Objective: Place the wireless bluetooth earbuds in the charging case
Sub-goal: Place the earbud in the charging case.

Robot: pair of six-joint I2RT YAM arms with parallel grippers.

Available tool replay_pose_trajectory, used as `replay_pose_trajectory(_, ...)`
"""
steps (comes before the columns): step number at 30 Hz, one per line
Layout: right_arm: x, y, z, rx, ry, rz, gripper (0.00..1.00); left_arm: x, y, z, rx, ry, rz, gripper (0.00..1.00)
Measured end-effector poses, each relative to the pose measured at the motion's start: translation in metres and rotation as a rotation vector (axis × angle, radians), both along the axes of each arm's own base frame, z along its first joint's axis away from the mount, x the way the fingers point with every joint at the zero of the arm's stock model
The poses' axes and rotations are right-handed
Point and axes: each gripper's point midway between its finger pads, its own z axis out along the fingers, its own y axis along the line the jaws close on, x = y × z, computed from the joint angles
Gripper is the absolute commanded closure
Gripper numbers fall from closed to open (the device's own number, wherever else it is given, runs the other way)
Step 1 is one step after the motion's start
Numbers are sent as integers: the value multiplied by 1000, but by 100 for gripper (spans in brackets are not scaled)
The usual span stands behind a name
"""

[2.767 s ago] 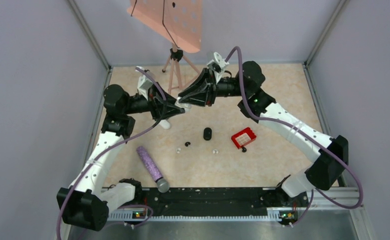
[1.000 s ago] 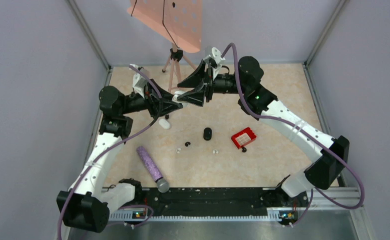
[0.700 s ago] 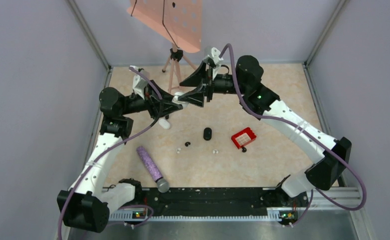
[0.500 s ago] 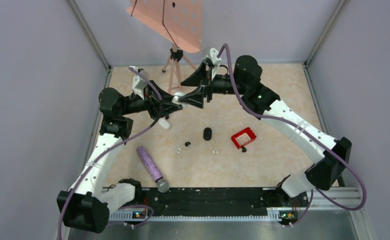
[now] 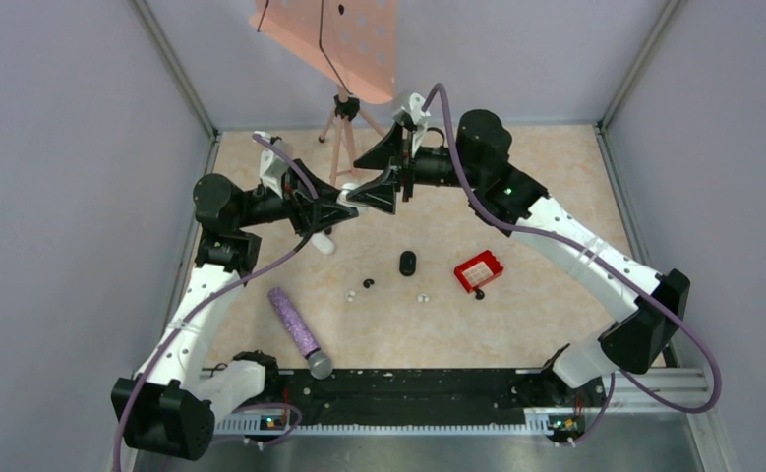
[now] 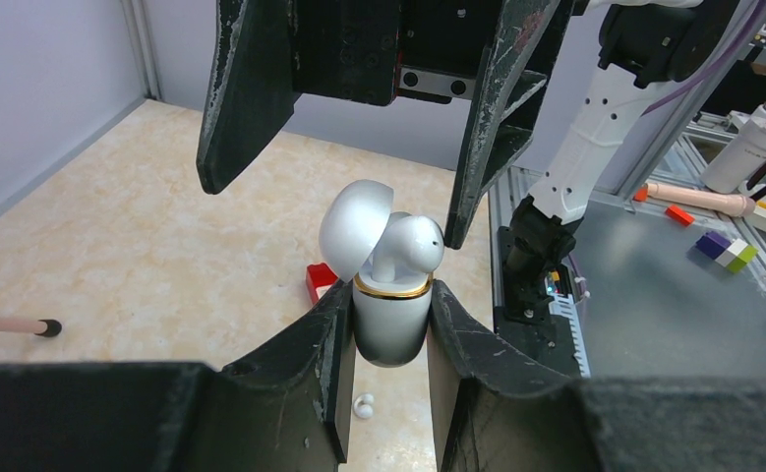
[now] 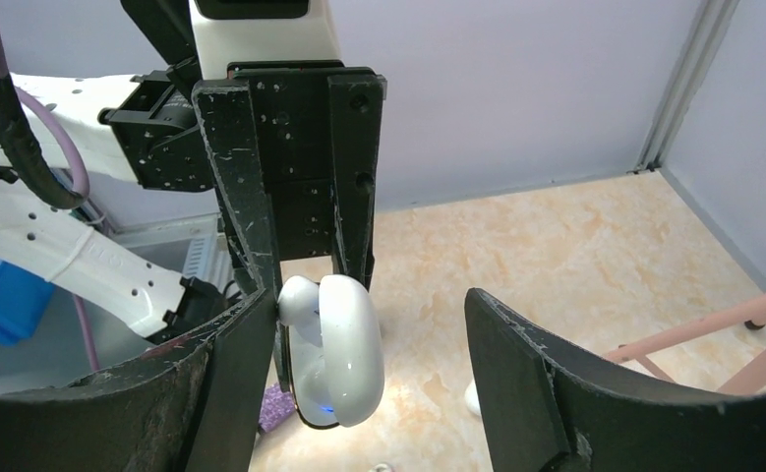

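My left gripper point(image 5: 344, 208) is shut on the white charging case point(image 6: 390, 320) and holds it upright in the air at the back of the table. The case's lid point(image 6: 354, 226) is open, and one white earbud point(image 6: 413, 246) stands in the case with its head sticking out. My right gripper point(image 5: 383, 182) is open, its fingers point(image 6: 246, 88) on either side of the case top. In the right wrist view the earbud point(image 7: 298, 300) rests against my left-hand finger point(image 7: 241, 374). More tiny white earbuds point(image 5: 349, 294) point(image 5: 422, 297) lie on the table.
A red square basket point(image 5: 478, 268), a black capsule point(image 5: 407, 263), small black bits point(image 5: 368, 283) and a purple-handled microphone point(image 5: 297, 327) lie on the table. A white lump point(image 5: 324, 244) sits under the left gripper. A tripod point(image 5: 344, 123) holding a pink board stands at the back.
My right gripper has opened and let go of the earbud, which now stands in the case. Both grippers have drifted slightly toward the back.
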Motion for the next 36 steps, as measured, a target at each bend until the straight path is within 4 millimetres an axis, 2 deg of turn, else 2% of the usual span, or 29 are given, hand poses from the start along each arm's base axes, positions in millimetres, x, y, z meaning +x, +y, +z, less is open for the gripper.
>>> replay_pose_trajectory(36,6,-6,-23,-93,27,-72,27,-1,1,-8,10,10,7,100)
